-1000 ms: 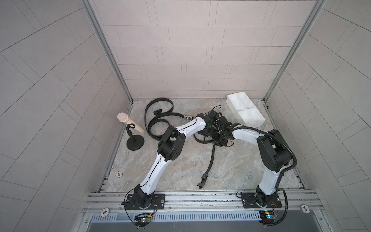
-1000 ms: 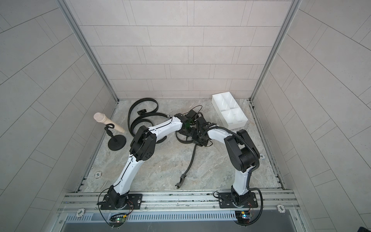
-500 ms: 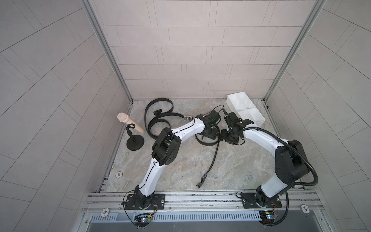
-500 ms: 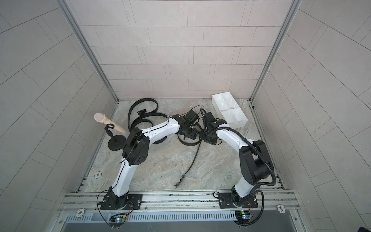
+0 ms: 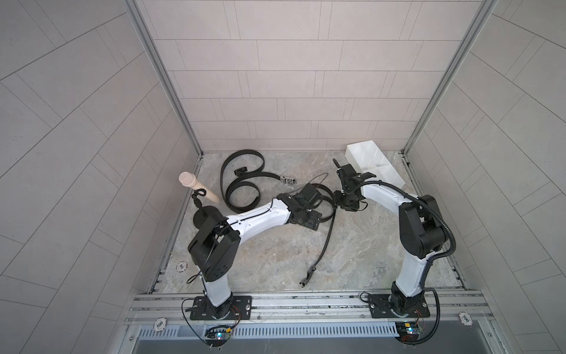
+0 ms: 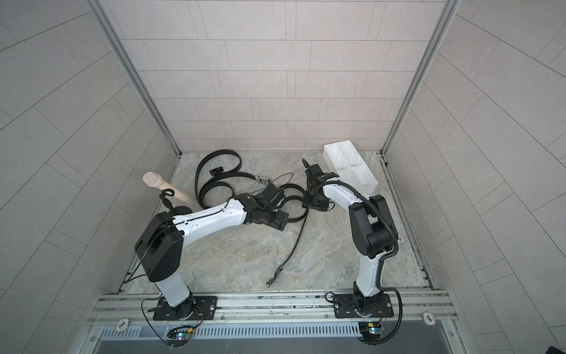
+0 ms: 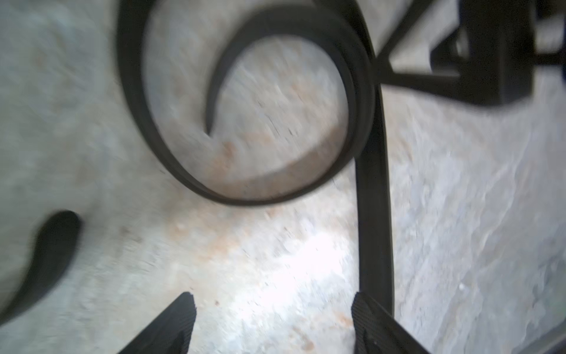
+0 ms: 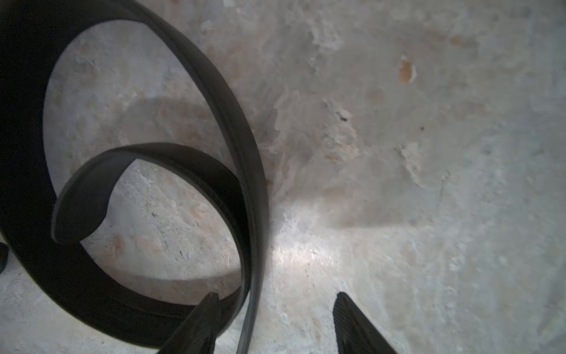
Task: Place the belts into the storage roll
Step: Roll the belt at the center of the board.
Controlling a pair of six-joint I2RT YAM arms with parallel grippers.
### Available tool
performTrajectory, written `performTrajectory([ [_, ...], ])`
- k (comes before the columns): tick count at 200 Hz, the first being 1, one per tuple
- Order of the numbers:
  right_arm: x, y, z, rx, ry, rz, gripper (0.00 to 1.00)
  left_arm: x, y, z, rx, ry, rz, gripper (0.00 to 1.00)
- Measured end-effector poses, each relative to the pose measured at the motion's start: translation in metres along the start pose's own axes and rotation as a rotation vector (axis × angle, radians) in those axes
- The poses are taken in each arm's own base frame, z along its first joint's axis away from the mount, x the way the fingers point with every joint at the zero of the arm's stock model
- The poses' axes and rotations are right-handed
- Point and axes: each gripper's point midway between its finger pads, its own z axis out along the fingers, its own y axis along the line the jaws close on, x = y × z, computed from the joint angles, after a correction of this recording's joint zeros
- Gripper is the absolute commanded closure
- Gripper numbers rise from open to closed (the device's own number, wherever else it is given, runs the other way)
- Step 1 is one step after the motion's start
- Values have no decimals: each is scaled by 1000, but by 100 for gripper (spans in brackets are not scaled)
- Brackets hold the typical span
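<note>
Tray (image 5: 355,159) sat at the back! Left of it and slightly forward lay the coiled belt (image 5: 327,242), its tail trailing frontward. Farther left of the tray lay the looped belts (image 5: 245,151), and farthest left stood the stand (image 5: 196,202).

Three belts (image 5: 243,151), one tray (image 5: 353,156), one stand (image 5: 200,214).

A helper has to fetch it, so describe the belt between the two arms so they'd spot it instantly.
Find the white tray in the table's far right corner. Just left of it, mid-table, lies a black belt. Unlike the belts looping in the far left corner, it has one loose coil and a long tail toward the front.
</note>
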Motion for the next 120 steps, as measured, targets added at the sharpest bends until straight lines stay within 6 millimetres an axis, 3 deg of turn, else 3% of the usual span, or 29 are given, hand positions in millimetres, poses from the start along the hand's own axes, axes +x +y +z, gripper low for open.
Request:
performTrajectory([
  [29, -1, 12, 20, 14, 33, -56, 37, 28, -48, 4, 77, 54, 104, 17],
  [48, 4, 11, 34, 42, 62, -77, 40, 35, -63, 11, 96, 86, 135, 22],
  [70, 3, 8, 37, 63, 60, -89, 45, 40, -63, 28, 76, 134, 143, 31],
  [100, 4, 0, 37, 74, 48, -82, 51, 56, -55, 49, 29, 211, 165, 59],
  [120, 8, -11, 35, 80, 44, -67, 53, 65, -45, 53, -15, 243, 174, 75],
])
